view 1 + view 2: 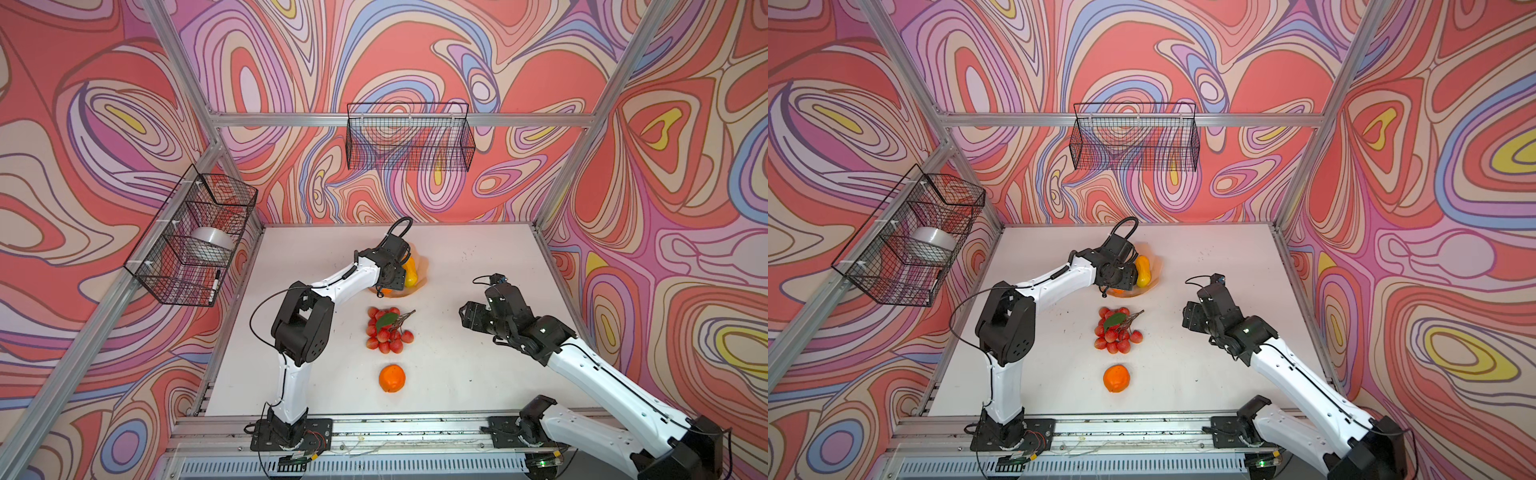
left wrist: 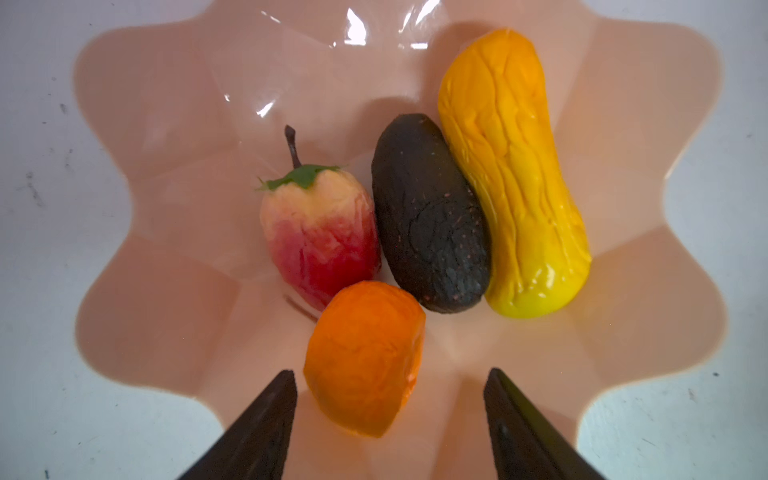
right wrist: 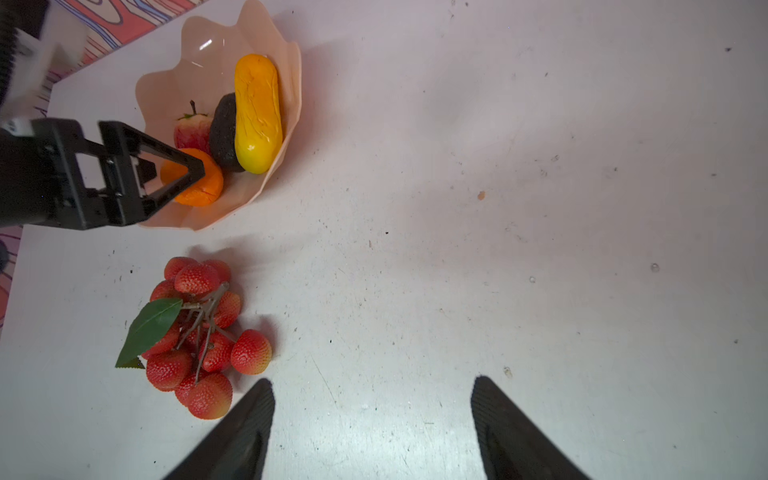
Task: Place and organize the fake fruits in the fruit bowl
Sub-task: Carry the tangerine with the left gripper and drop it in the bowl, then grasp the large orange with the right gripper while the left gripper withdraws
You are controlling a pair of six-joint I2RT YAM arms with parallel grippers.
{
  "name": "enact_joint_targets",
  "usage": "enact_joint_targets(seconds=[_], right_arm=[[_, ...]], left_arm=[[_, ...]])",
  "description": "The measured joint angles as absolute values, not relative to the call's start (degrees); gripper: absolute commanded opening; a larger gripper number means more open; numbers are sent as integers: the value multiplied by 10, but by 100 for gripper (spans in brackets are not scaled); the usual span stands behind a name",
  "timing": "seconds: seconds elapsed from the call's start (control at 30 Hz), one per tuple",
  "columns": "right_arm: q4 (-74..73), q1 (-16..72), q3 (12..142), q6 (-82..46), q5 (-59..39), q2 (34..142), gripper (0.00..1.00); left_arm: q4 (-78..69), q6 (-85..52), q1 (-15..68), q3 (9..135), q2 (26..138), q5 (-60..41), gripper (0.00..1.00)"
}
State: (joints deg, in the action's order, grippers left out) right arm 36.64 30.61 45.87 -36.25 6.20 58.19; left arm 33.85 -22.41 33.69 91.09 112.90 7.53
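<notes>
No legible txt, labels or nos.

Four fruits in the bowl (image 1: 419, 266) at the table's (image 1: 478, 374) rear; berry bunch (image 1: 388, 330), then orange (image 1: 392, 377), nearer.

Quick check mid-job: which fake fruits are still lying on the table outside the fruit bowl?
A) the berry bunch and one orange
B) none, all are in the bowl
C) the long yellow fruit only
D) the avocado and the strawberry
A: in a top view the berry bunch and one orange lie on the white table, short of the fruit bowl, which holds the strawberry, avocado, long yellow fruit and smaller orange.
</notes>
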Motion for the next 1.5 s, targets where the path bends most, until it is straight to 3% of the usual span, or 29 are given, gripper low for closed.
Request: enact_joint_targets(seconds=[0.17, 0.5, 0.67, 0.87, 1.07, 1.23, 1.3, 1.5], right_arm=[[344, 361, 458, -375, 38, 602, 76], [273, 614, 447, -463, 51, 693, 87], [261, 687, 479, -484, 63, 788, 89], [241, 718, 540, -505, 77, 884, 90], [242, 719, 586, -529, 93, 971, 87], [249, 719, 602, -543, 97, 1009, 57], [258, 719, 605, -551, 104, 1005, 50], [342, 718, 607, -564, 161, 915, 48]], left_arm=[[298, -226, 337, 840, 978, 86, 81], [175, -230, 333, 544, 548, 164, 97], [236, -293, 329, 389, 376, 208, 100], [316, -372, 326, 327, 209, 234, 100], [346, -397, 326, 329, 180, 247, 100], [361, -397, 326, 345, 204, 247, 100], [362, -397, 326, 347, 210, 246, 100], [348, -401, 326, 342, 212, 222, 100]])
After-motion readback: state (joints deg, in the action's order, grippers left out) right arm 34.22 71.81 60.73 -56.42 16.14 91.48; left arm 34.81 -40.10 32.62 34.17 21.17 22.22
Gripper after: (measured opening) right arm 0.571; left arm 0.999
